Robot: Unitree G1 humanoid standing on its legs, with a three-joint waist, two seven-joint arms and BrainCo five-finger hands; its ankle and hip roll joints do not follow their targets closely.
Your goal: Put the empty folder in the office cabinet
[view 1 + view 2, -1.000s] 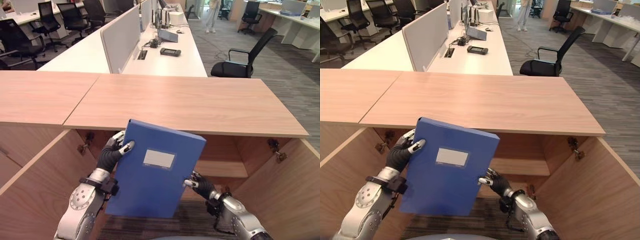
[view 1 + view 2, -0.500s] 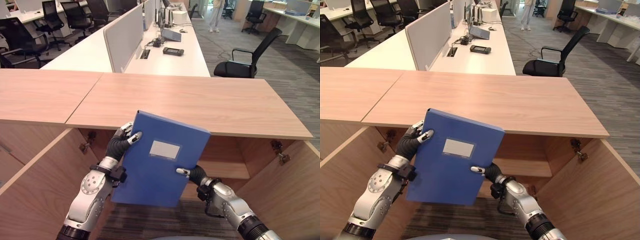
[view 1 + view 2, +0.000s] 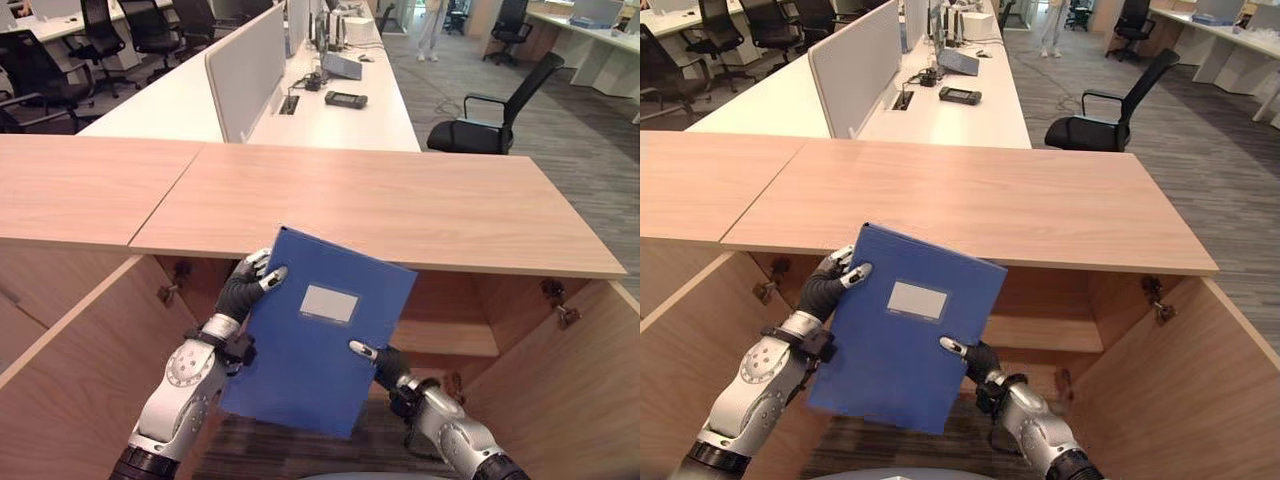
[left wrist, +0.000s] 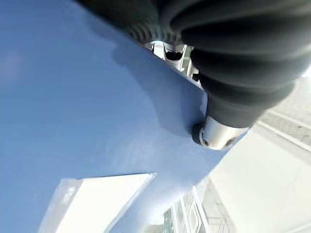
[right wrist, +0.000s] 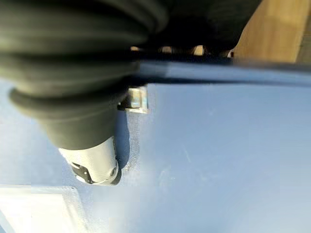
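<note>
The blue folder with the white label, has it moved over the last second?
Yes. The blue folder with the white label has shifted a little, but its top corner still overlaps the front edge of the wooden cabinet top, as it did earlier.

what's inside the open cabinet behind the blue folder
A wooden shelf shows to the right of the blue folder, with nothing visible on it. The folder, held by the left hand and right hand, covers the cabinet's middle.
</note>
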